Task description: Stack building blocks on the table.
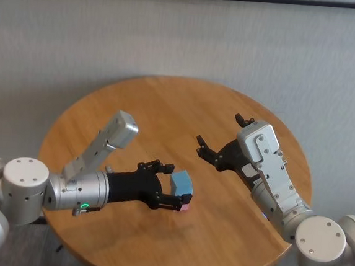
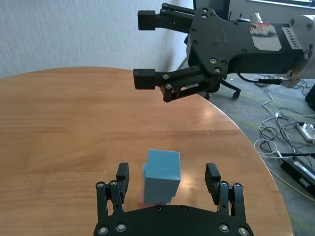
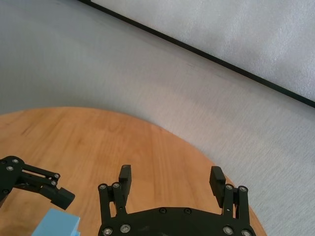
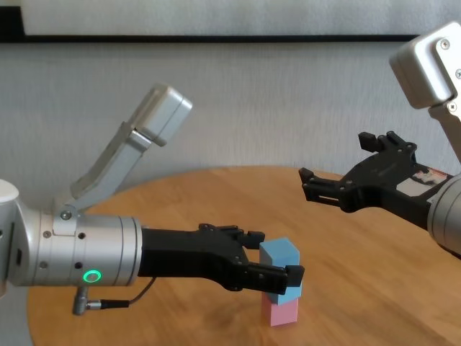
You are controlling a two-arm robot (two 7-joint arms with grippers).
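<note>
Block stack [image 4: 280, 290] — open left tool [image 4: 272, 258] astride

Three blocks [image 4: 279, 290] stacked in one column on the table [image 1: 167, 107], near its front middle. Left gripper [image 1: 163, 185] reaching in from the left, fingers spread either side of the stack. Right gripper [image 1: 217, 136] raised behind and to the right, fingers apart.

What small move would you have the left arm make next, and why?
Probably draw the left gripper straight back from the stack. All three blocks already stand stacked, two blue blocks on the pink block, and its open fingers flank them without visibly gripping. The right gripper hovers open, clear of it.
</note>
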